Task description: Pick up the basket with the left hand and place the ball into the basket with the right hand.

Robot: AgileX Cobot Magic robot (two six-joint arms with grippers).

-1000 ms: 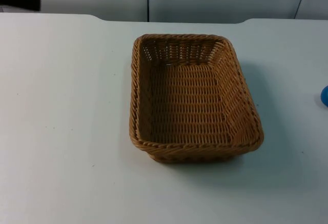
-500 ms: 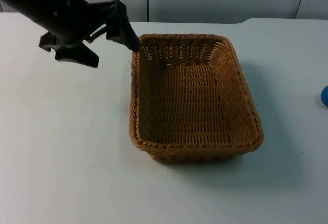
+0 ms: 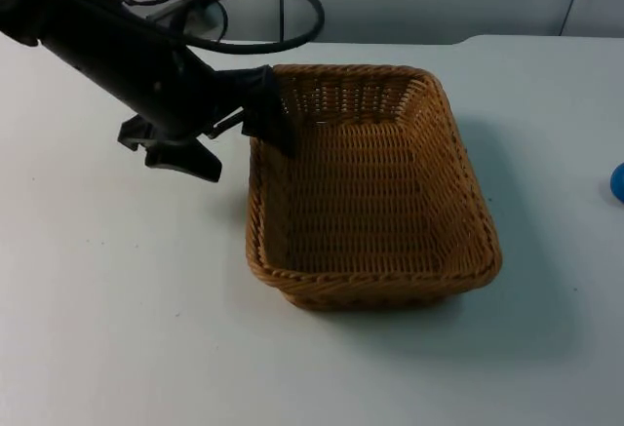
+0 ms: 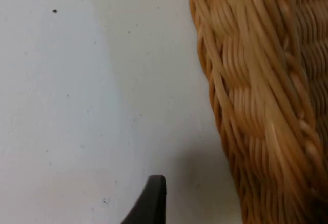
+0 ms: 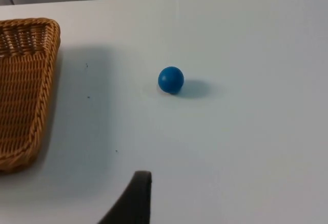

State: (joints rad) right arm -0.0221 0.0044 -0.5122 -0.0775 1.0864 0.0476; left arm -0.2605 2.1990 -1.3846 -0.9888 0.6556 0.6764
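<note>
empty tan wicker basket (image 3: 370, 187) upright mid-table; small blue ball (image 5: 170, 79) well apart

Top view: ball (image 3: 618, 182) cut by the picture's edge, a blue sliver showing. Left arm (image 3: 107, 46) runs off the upper corner; it covers part of the basket (image 3: 370, 187) rim at the far left corner and a strip of counter (image 3: 117, 299) behind it. Left gripper (image 3: 239, 148): one finger hangs inside the basket wall, the other outside; contact with the rim not readable.

Left wrist view: basket wall (image 4: 256, 106) cut off by the frame; one fingertip (image 4: 151, 203) visible.

Right wrist view: basket (image 5: 23, 85) cut off, two corners visible.
</note>
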